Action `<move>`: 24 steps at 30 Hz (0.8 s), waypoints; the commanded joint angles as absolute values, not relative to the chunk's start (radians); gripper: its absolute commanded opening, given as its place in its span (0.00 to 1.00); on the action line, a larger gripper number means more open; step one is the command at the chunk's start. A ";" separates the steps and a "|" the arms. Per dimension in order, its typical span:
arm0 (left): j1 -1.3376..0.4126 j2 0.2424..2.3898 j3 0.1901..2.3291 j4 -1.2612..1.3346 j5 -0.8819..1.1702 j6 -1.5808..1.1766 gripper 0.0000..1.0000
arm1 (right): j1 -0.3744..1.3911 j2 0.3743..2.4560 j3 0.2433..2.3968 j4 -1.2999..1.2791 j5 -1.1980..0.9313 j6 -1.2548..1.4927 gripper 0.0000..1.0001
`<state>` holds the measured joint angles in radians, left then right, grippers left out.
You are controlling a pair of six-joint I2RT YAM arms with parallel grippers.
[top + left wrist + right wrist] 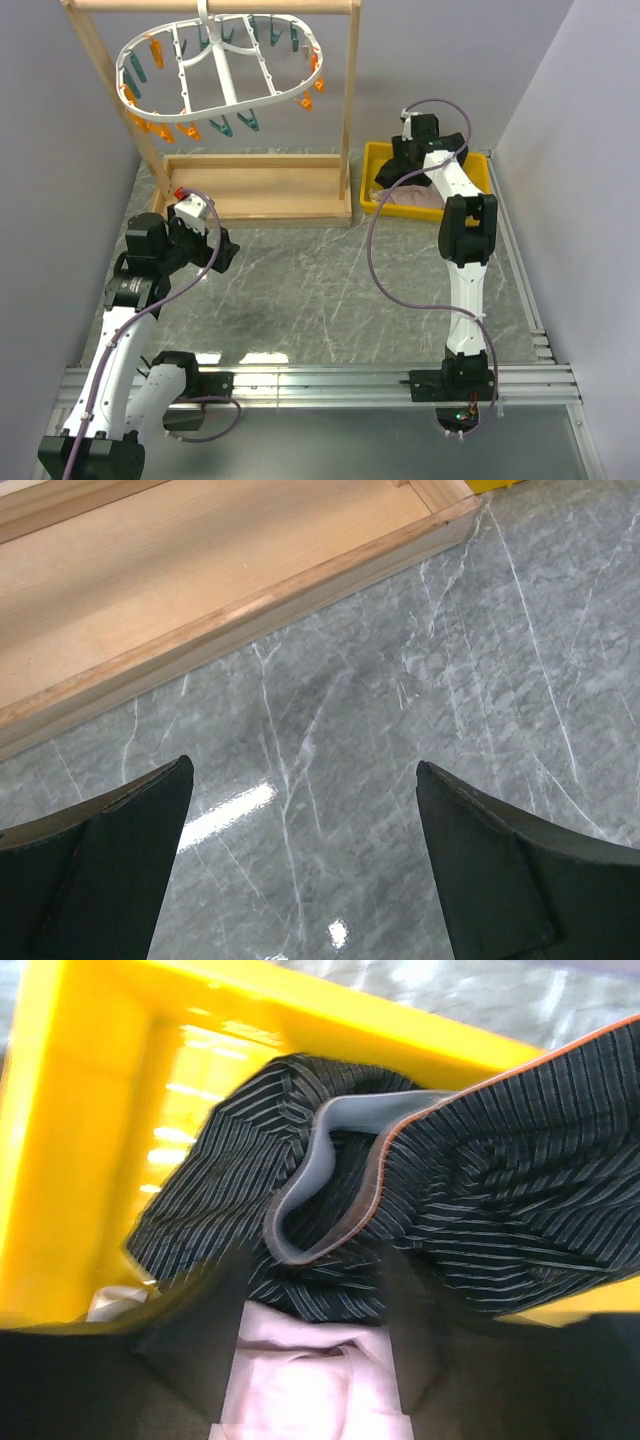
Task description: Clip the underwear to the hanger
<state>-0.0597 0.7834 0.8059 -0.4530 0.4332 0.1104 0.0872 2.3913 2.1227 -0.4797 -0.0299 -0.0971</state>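
Note:
The underwear [470,1170] is black with thin stripes, a grey waistband and an orange edge. It lies crumpled in the yellow bin [90,1090]. My right gripper [315,1290] is open and low in the bin, with its blurred fingers [190,1340] on either side of the underwear's near edge and a pink cloth [310,1380]. In the top view the right gripper [402,165] partly hides the underwear. The white oval hanger [215,75] with orange and teal pegs hangs from the wooden frame at the far left. My left gripper [305,770] is open and empty above the marble table [450,660].
The wooden frame [255,185] has a flat base tray at the back left, and its edge [250,600] lies just beyond my left gripper [212,245]. The yellow bin [375,160] sits at the back right with the pinkish cloth [415,200] inside. Walls close in on both sides.

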 commanded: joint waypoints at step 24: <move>-0.061 0.715 0.914 -0.517 0.537 0.110 0.99 | 0.083 1.715 2.152 -0.630 -0.126 -0.103 0.00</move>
<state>-0.0605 0.7486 0.8700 -0.5072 0.4934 0.1097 0.0845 1.7866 2.1174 -0.5514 -0.0689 -0.1200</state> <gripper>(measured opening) 0.994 0.022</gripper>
